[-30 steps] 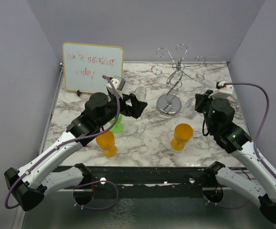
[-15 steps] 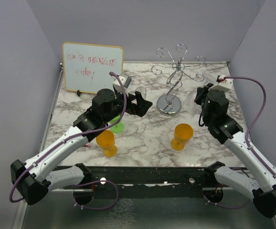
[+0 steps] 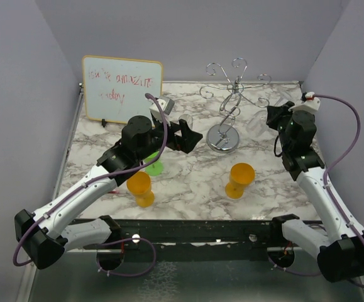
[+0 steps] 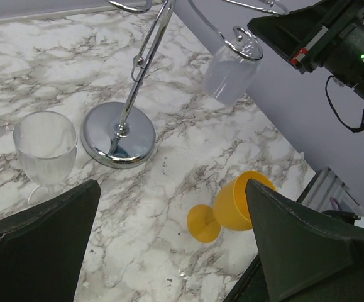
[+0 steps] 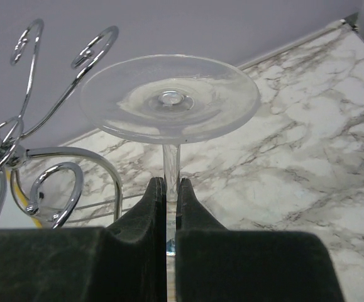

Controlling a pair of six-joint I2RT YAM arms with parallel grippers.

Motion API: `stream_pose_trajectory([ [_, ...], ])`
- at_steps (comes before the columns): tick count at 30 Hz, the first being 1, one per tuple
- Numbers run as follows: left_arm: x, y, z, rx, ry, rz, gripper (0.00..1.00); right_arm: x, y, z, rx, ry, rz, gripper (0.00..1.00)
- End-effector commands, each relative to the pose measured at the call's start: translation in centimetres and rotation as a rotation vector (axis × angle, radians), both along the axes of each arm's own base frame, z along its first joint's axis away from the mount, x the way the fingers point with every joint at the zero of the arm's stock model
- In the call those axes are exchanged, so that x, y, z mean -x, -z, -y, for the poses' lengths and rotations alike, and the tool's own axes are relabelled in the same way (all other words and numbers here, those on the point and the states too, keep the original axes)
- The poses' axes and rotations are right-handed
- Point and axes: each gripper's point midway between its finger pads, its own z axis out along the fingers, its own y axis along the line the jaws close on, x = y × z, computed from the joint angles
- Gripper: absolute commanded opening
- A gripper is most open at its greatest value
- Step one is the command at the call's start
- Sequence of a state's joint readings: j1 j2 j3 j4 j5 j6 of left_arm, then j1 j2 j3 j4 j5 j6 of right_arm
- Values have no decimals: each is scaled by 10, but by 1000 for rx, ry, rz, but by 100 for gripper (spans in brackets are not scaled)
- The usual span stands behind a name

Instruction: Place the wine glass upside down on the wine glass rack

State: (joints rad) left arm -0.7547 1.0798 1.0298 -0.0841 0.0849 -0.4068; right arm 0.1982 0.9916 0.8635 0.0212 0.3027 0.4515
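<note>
wine glass rack (image 3: 223,139) right of whiteboard (image 3: 122,88)

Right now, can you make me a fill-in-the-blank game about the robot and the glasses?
1. The right gripper is shut on the stem of a clear glass held ____ down.
2. The left gripper is ____ and holds nothing.
3. The goblet in front of the rack is coloured ____.
Missing words: upside, open, orange.
</note>
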Motion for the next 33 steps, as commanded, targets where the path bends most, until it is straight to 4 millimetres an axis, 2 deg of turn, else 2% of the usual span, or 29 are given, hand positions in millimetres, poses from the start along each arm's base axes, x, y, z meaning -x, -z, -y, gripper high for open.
stream_pose_trajectory([
  [1,4,-20,11,30,63,31,99,-9,-20,-31,-17,-243,116,1],
  [4,5,-20,12,33,68,28,99,-10,-15,-32,-29,-314,128,0],
  [7,6,-21,12,40,69,28,99,-10,-18,-37,-6,-385,161,1],
  [14,7,-23,10,41,65,27,99,-10,-21,-58,65,-551,161,1],
  [21,7,-27,6,50,53,39,99,-2,-17,-71,98,-645,168,1],
  [27,7,-26,7,51,52,35,99,-5,-10,-72,140,-668,134,1],
  [33,6,-26,5,51,40,38,99,1,-11,-79,163,-724,154,1],
])
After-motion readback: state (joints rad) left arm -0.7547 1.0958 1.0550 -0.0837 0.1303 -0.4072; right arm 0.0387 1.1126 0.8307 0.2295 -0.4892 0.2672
